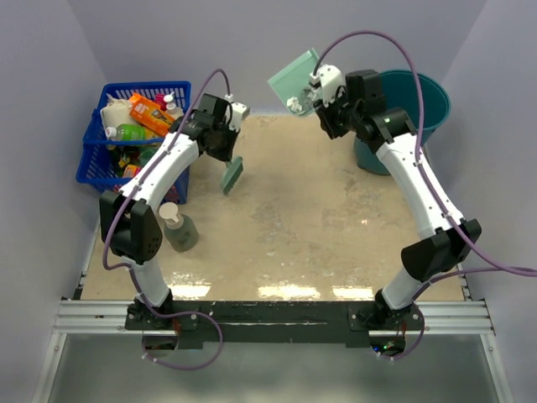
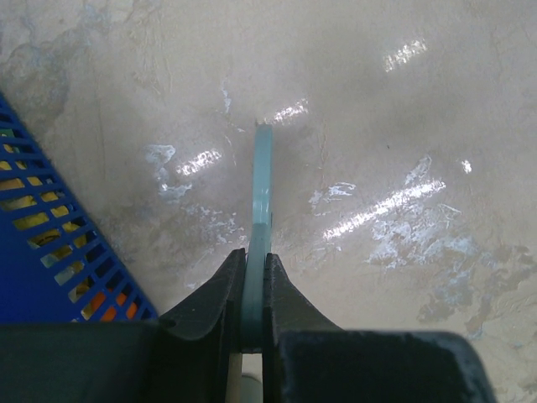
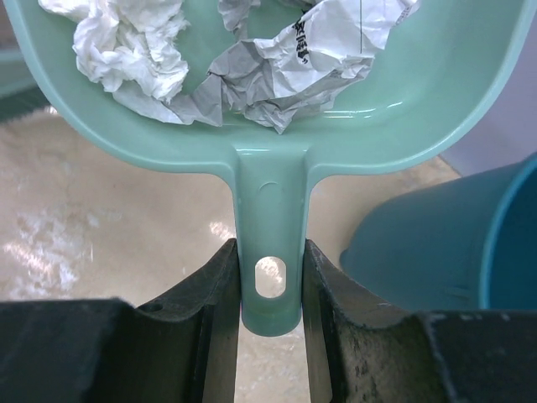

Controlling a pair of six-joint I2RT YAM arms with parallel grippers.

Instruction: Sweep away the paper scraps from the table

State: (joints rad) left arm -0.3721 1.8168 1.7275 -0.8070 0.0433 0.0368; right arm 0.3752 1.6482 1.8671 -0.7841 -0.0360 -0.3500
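Observation:
My right gripper [image 3: 270, 290] is shut on the handle of the teal dustpan [image 3: 277, 151] and holds it in the air at the table's back edge [image 1: 292, 80]. White and grey crumpled paper scraps [image 3: 252, 67] lie inside the pan. My left gripper [image 2: 255, 290] is shut on the teal hand brush [image 2: 262, 193], seen edge-on; in the top view the brush [image 1: 232, 175] hangs just above the beige table [image 1: 319, 227] at its back left. No scraps show on the table itself.
A teal bucket [image 1: 419, 105] stands at the back right corner, just right of the dustpan [image 3: 453, 243]. A blue basket [image 1: 126, 134] full of bottles and packets sits at the back left. A soap bottle [image 1: 176, 225] stands by the left arm.

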